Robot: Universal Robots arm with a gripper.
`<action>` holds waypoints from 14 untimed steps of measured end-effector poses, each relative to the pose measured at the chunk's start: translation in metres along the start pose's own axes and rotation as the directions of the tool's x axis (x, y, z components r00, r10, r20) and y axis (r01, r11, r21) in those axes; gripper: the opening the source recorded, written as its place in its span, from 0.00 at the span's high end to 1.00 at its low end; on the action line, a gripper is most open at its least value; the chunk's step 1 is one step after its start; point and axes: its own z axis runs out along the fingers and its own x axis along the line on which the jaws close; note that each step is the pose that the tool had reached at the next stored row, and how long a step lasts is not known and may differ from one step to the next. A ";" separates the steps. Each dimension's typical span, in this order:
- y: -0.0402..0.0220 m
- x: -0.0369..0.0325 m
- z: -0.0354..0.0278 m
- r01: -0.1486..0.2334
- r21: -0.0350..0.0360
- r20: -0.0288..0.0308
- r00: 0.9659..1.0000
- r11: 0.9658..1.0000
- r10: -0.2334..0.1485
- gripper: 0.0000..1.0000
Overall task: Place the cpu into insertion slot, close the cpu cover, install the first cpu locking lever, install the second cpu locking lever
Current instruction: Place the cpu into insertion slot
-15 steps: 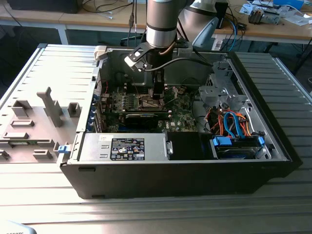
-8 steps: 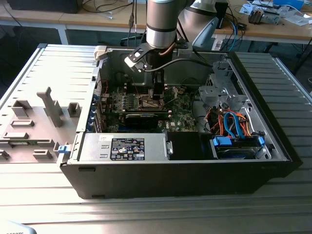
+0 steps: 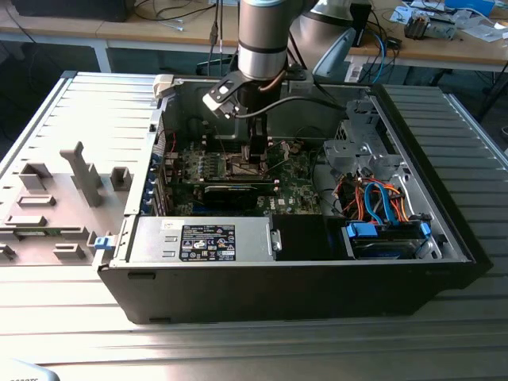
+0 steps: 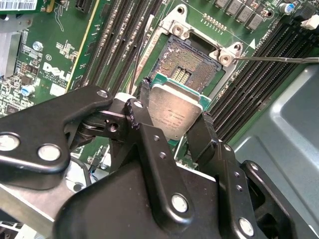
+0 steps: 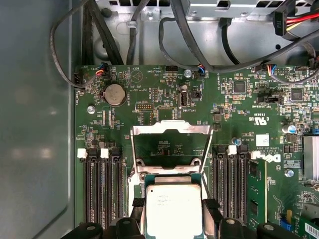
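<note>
- Gripping the cpu by two opposite edges, the claw is closed on it at chip width.
- The cpu hangs over the near edge of the slot. The slot's pin field lies bare, so I judge the chip is not yet seated.
- The cover stands swung up and a thin lever juts out to one side. By my reading, seating, closing the cover and both levers are left to do.
- The second wrist view shows the open slot and the lever. The first wrist view shows the raised cover frame beyond the chip, with the slot mostly hidden beneath it.
- The exterior view shows the arm reaching down into the case on the worktop.
</note>
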 end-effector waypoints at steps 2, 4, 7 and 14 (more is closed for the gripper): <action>0.0000 0.0000 0.0005 0.000 0.000 0.000 1.000 1.000 0.000 0.46; 0.0000 0.0000 0.0008 0.000 0.000 0.000 1.000 1.000 0.000 0.46; 0.0000 0.0001 0.0013 0.000 0.000 0.000 1.000 1.000 0.000 0.46; 0.0000 0.0002 0.0024 0.000 0.000 0.000 1.000 1.000 0.000 0.46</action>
